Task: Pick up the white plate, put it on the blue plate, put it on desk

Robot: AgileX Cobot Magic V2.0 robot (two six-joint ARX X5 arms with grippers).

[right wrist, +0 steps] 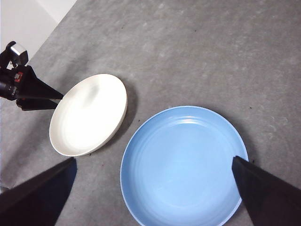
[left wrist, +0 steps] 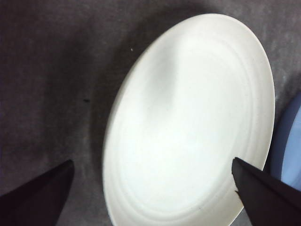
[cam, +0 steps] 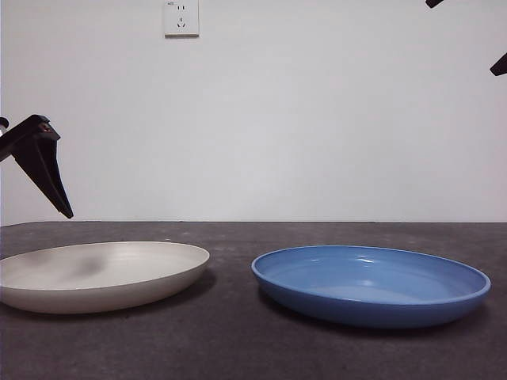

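Matte white plate sits beside glossy blue plate.

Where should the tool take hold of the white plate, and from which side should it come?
Probably at the rim of the white plate nearest the left tool, coming from above: the plate lies flat on the desk, wide and shallow, so only its thin raised edge fits between the open jaws.

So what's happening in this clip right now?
Nothing is held yet. The left tool hangs open above the white plate, which lies flat on the desk beside the blue plate, apart from it. The right tool waits open, high over the blue plate. The stacking has not begun.
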